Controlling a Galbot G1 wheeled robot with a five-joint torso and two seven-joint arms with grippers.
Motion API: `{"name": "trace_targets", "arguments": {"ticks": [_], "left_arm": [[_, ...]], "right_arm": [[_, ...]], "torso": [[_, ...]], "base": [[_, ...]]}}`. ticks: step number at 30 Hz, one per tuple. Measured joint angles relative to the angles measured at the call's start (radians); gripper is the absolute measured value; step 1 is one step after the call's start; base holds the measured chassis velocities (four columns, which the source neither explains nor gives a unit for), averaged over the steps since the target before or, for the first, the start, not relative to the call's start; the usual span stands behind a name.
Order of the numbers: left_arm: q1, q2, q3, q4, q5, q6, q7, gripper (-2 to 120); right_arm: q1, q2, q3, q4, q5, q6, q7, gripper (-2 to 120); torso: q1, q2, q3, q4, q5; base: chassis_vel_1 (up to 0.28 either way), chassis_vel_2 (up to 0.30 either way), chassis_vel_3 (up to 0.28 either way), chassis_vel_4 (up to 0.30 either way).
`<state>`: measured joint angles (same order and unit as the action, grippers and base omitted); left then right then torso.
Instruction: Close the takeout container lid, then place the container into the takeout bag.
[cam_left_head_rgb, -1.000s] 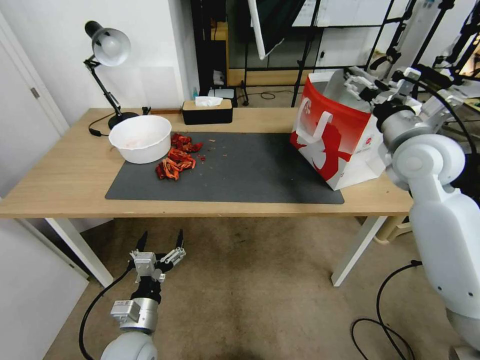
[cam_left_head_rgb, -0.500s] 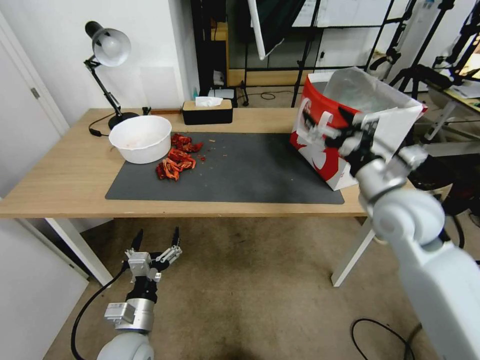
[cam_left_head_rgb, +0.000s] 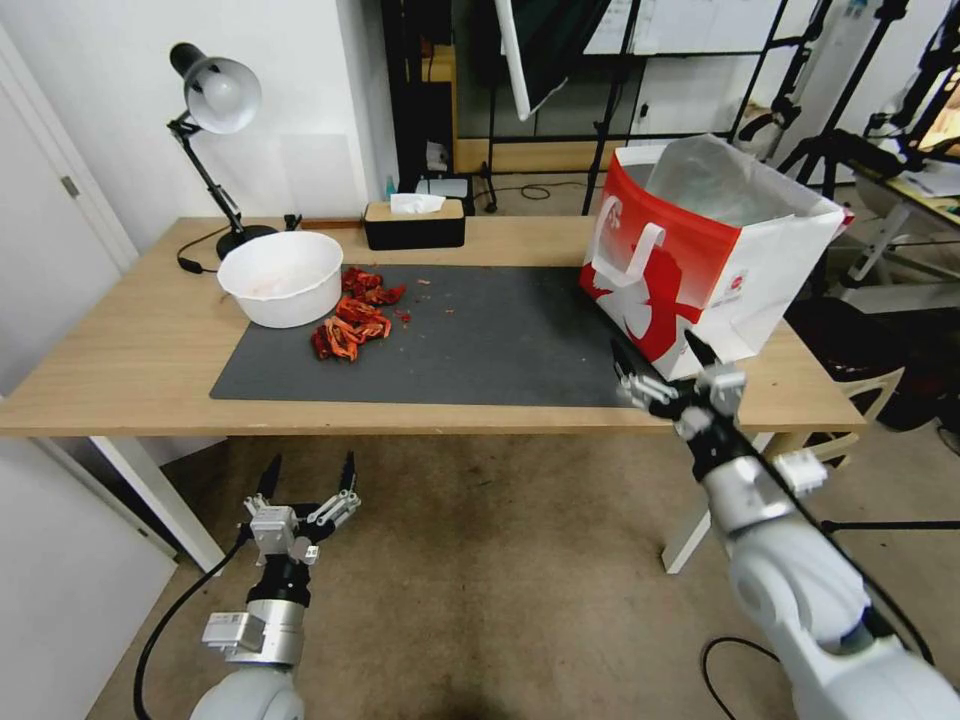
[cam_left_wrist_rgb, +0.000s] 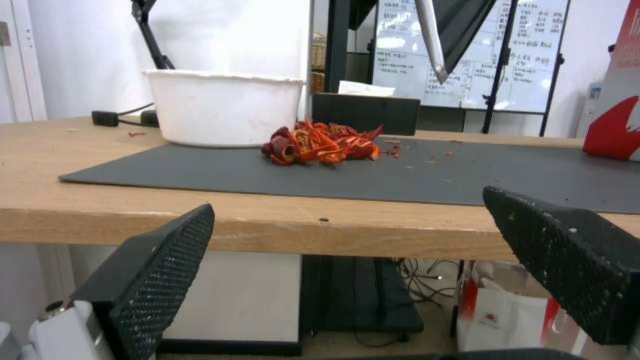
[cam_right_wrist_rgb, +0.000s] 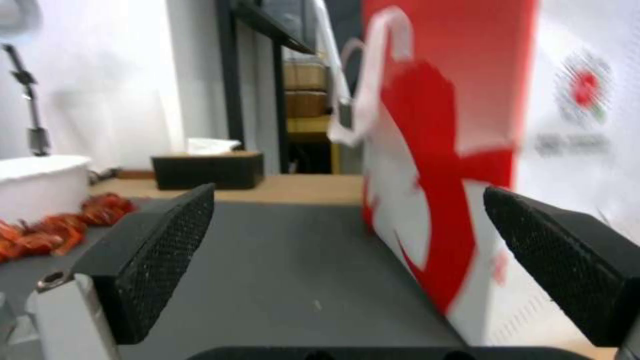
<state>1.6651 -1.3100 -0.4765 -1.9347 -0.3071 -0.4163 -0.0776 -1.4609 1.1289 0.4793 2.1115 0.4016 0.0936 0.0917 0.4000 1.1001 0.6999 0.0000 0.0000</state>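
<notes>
The takeout bag (cam_left_head_rgb: 700, 240) stands upright on the right end of the table, red and white, its mouth open and silvery lining showing. The right wrist view has the takeout bag (cam_right_wrist_rgb: 453, 150) close ahead, a white handle hanging down its face. My right gripper (cam_left_head_rgb: 653, 342) is open at the table's front edge, just in front of the bag, with nothing between its fingers. At about table-top height before the table, my left gripper (cam_left_head_rgb: 312, 460) is open and empty. The takeout container and its lid are out of view.
A dark mat (cam_left_head_rgb: 450, 340) covers the middle of the wooden table (cam_left_head_rgb: 120, 370). On its left stand a white bowl (cam_left_head_rgb: 281, 277) and a pile of red scraps (cam_left_head_rgb: 352, 318). A black tissue box (cam_left_head_rgb: 414, 222) and a desk lamp (cam_left_head_rgb: 215, 95) sit at the back.
My right arm has swung down from the bag's mouth, past its front face, to the table's front edge. The left gripper has risen slightly. The bag stays put.
</notes>
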Motion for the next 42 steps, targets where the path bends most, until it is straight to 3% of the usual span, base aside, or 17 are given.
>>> {"name": "trace_targets", "arguments": {"ticks": [21, 42], "left_arm": [[0.017, -0.002, -0.002, -0.01, 0.004, -0.011, 0.046, 100], [0.011, 0.0, 0.004, -0.002, 0.019, -0.008, 0.045, 100]], "right_arm": [[-0.157, 0.086, -0.058, -0.122, -0.048, 0.184, 0.067, 100], [-0.165, 0.095, -0.06, -0.129, -0.017, 0.186, 0.064, 100]], "torso": [[0.0, 0.0, 0.0, 0.0, 0.0001], [0.0, 0.0, 0.0, 0.0, 0.0]], "base": [[0.0, 0.0, 0.0, 0.0], [0.0, 0.0, 0.0, 0.0]]}}
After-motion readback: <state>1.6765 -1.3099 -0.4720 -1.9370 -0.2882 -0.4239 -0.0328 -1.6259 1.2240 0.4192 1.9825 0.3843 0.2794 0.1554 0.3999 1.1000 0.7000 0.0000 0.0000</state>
